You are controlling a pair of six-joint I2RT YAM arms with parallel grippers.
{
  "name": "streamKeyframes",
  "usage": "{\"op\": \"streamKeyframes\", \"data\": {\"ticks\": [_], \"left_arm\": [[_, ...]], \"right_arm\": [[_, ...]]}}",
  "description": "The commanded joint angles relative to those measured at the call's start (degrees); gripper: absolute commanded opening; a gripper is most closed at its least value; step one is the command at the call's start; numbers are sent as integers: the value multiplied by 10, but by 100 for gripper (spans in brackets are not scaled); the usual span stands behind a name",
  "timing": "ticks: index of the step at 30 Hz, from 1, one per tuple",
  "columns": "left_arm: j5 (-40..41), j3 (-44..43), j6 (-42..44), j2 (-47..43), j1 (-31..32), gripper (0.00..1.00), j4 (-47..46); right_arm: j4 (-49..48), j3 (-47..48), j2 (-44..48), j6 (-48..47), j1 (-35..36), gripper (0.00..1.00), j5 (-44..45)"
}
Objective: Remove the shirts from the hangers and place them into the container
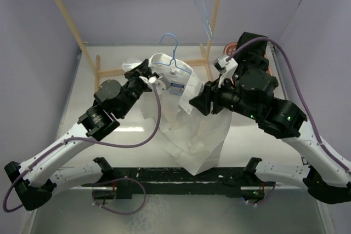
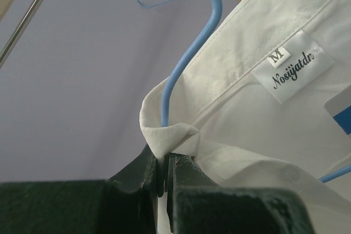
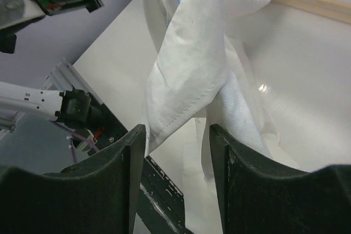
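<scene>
Landmark: blue hanger [image 1: 173,53], hook up, mid-scene above the tabletop [image 1: 258,143]. The left gripper carries it.

Nearest, below the hanger: the tail of the white shirt [image 1: 192,135] hangs bunched and twisted toward the arms' bases. The shirt is not off. The hanger wire runs up out of the collar, with the size label [image 2: 293,67] showing just right of it.

Right of the hanger and lower: right gripper [image 3: 178,135], jaws apart. A folded hem of the shirt hangs at the mouth of the gap, not clamped. Whether it touches a pad I cannot tell.

Just left of the hanger, at collar height: left gripper [image 2: 165,164], jaws together on a pinch of collar cloth. The hanger's wire runs into the pinch, held with the cloth.

Beyond the hanger: wooden rack [image 1: 66,17]. A second hanger [image 1: 204,12], bare, hangs up and to the right.

Container and black shirt: in view at the right, behind the right arm.

Step, as I read it: stripping the white shirt off the hanger, early in the task. The next move likely calls for the right jaws to close on the hem and draw the cloth down and away while the left holds the collar, so a shoulder slips off the wire. Risk: the hanger comes along.
</scene>
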State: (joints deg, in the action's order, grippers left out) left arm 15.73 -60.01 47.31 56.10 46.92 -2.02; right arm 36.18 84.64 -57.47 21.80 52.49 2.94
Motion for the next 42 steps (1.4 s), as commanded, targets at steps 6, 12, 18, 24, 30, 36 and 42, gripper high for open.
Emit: {"op": "streamKeyframes", "data": {"ticks": [6,12,18,24,30,36,42], "left_arm": [[20,-22,-2,-11,3,0,-59],[18,-13,-12,-10,3,0,-61],[26,-1,-10,-6,3,0,-68],[54,3,-8,10,4,0,-79],[98,-4,1,23,4,0,-106],[174,-12,37,27,3,0,-161],[230,-18,87,28,4,0,-230]], "right_arm": [[-87,-50,14,41,2,52,-58],[-148,-81,14,55,2,48,-66],[-163,-82,18,59,2,0,-56],[53,69,21,14,2,0,50],[295,243,-13,-44,2,0,199],[410,278,-10,-25,2,0,372],[428,263,4,-17,2,0,457]]}}
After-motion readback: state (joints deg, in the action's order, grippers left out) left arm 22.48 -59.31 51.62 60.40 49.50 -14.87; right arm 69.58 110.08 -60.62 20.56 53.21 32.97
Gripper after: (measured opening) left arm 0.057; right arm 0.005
